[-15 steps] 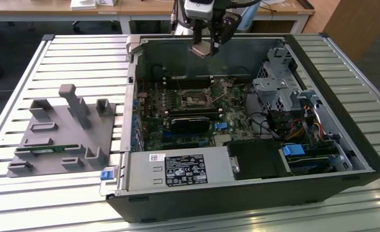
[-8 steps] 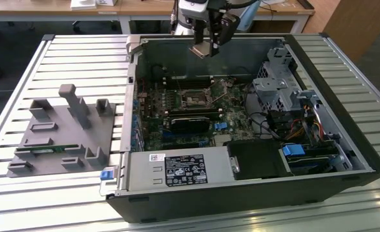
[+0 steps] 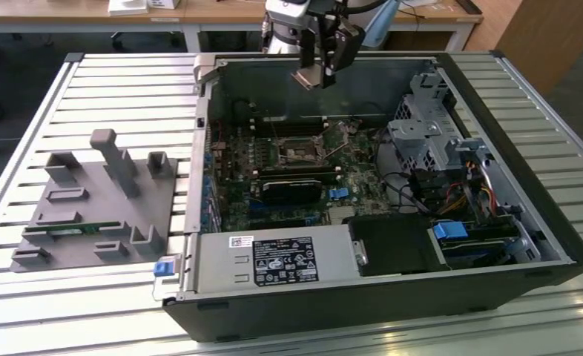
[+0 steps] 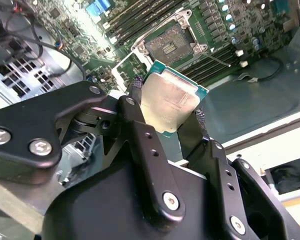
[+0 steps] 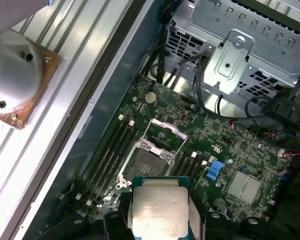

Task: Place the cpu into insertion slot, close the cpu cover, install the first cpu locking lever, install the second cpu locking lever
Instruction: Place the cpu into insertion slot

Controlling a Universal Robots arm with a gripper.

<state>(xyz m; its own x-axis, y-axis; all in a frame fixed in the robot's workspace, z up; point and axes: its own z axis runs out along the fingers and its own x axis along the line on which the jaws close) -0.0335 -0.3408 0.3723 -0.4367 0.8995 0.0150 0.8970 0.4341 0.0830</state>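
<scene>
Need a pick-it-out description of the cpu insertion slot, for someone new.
Look inside the open computer case, at the green motherboard on its floor. Near the board's middle, between banks of long narrow black memory slots, sits the insertion slot. It alone is small and square, with a dark frame around a brownish pin field.

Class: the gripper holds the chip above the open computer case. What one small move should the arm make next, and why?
Probably lower the gripper toward the insertion slot, lining up the cpu over it. The cpu is clamped between the fingers, high above the motherboard in the exterior view. The slot lies bare, and its cpu cover is swung open.
</scene>
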